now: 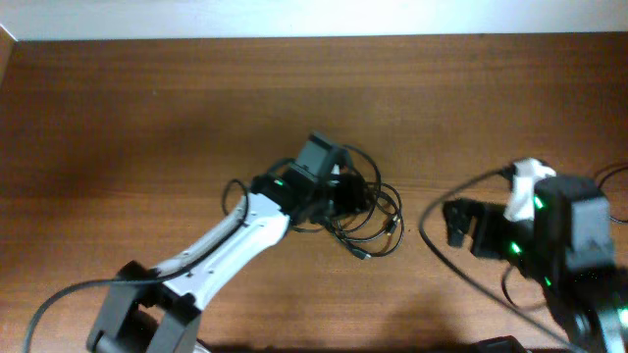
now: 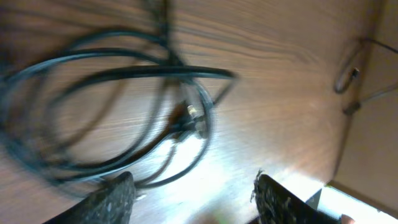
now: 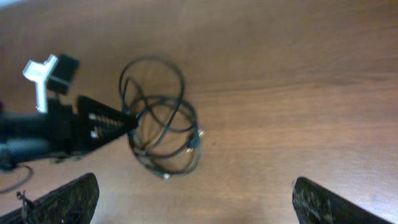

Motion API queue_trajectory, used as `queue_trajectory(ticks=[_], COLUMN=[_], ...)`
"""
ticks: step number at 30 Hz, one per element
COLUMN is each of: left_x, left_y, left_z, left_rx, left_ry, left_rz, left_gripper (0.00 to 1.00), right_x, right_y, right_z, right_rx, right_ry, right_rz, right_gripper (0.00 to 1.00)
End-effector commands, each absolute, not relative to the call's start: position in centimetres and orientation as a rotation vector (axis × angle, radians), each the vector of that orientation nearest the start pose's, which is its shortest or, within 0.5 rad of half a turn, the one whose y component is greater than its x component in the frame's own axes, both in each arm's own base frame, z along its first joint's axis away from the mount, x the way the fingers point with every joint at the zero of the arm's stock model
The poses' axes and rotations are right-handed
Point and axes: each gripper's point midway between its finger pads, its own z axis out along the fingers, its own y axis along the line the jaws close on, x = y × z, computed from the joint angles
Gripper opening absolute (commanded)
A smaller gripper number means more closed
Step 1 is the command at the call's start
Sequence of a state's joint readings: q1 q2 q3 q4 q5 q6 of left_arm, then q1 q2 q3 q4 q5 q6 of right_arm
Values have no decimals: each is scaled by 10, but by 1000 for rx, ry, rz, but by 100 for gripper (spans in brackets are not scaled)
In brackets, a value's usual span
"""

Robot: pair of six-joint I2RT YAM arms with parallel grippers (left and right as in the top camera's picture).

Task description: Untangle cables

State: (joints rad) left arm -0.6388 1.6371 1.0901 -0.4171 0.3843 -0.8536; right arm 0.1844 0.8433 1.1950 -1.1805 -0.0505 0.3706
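Cables lie bunched on the tabletop. Left fingers, apart and empty, hang over the tangle, likely to pick a strand. Right fingers are wide and well clear.

I note one brown wood-grain counter. Lying directly on it, near the middle, are the thin black cables, bunched in one tangle of overlapping loops. A small plug end sits at the tangle's near edge.
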Motion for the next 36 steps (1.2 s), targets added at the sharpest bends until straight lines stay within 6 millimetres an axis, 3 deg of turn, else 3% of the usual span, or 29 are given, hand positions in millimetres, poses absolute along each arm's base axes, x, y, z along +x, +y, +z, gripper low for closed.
queue_trajectory(ticks=[1, 3, 7, 10, 14, 19, 21, 22, 24, 25, 26, 28, 30, 32, 34, 36], left_x=[286, 290, 293, 306, 320, 332, 330, 325, 324, 324, 316, 297, 286, 283, 279, 266], left_y=[-330, -331, -356, -344, -338, -347, -346, -344, -344, -346, -352, -343, -317, -270, -245, -227], left_z=[101, 84, 65, 51, 55, 68, 66, 55, 51, 54, 67, 90, 116, 182, 239, 288], left_rx=[-34, -38, 17, -30, -68, -79, -78, -67, -60, 33, 303, 534, 556, 457, 393, 369], left_ry=[2747, 2726, 2662, 2634, 2570, 2489, 2500, 2533, 2541, 2529, 2501, 2502, 2531, 2453, 2308, 2162], left_rz=[-1007, -854, -823, -681, -618, -674, -664, -634, -625, -615, -638, -682, -680, -690, -745, -799], left_gripper=[67, 62, 52, 51, 41, 29, 17, 2, 0, 0, 0, 0, 0, 0, 0, 0], right_x=[196, 187, 182, 177, 175, 174, 171, 168, 168, 168, 167, 163, 162, 171, 178, 185], right_y=[29, 28, 27, 25, 16, 16, 18, 18, 18, 18, 21, 35, 42, 45, 56, 82], right_z=[280, 278, 269, 265, 262, 261, 260, 257, 256, 256, 256, 255, 256, 259, 260, 261], right_rx=[278, 279, 283, 283, 305, 306, 305, 305, 306, 306, 297, 265, 248, 239, 209, 133], right_ry=[2356, 2367, 2412, 2438, 2445, 2448, 2462, 2479, 2483, 2483, 2489, 2515, 2520, 2484, 2464, 2441], right_rz=[236, 232, 218, 206, 141, 141, 152, 149, 148, 149, 173, 274, 324, 345, 423, 603], right_gripper=[99, 99, 99, 99, 99, 98, 99, 99, 99, 98, 99, 99, 99, 99, 99, 99])
